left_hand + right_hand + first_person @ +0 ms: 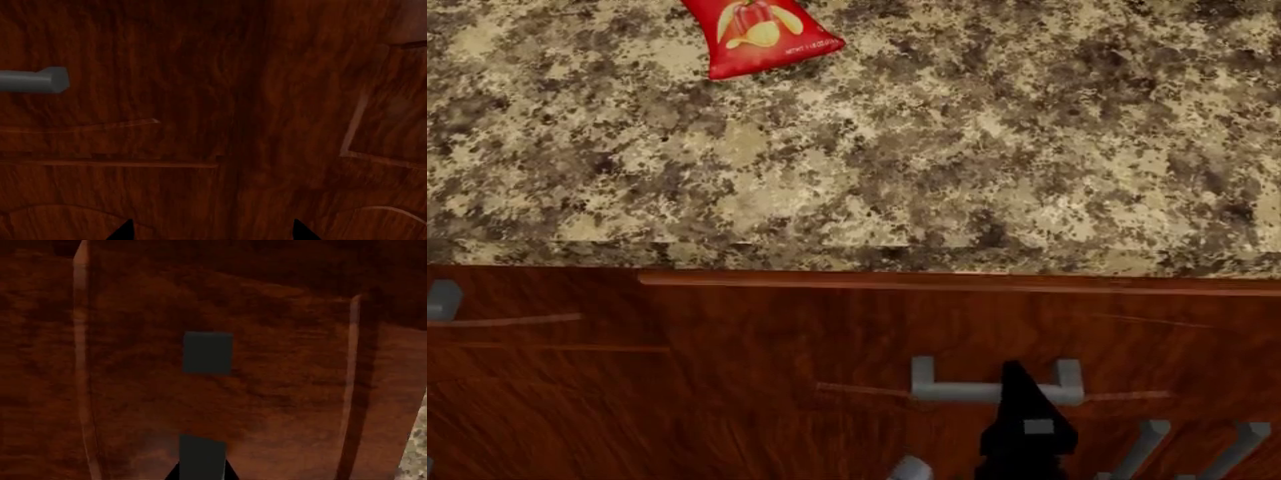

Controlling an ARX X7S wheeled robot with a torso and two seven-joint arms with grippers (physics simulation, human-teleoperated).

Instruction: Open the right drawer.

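The right drawer [961, 330] runs left-right under the counter [894, 150], right claw [1024, 400] at its handle [997, 392], grip unclear.

The right drawer [961, 330] is sitting directly below the front edge of the surface [961, 170]. A chip bag [761, 35] is lying on the surface, behind the drawer and to its left. The right gripper [1024, 415] is standing in front of the drawer, at its handle [994, 390]. A neighbouring drawer front [521, 320] is lying left of the drawer.
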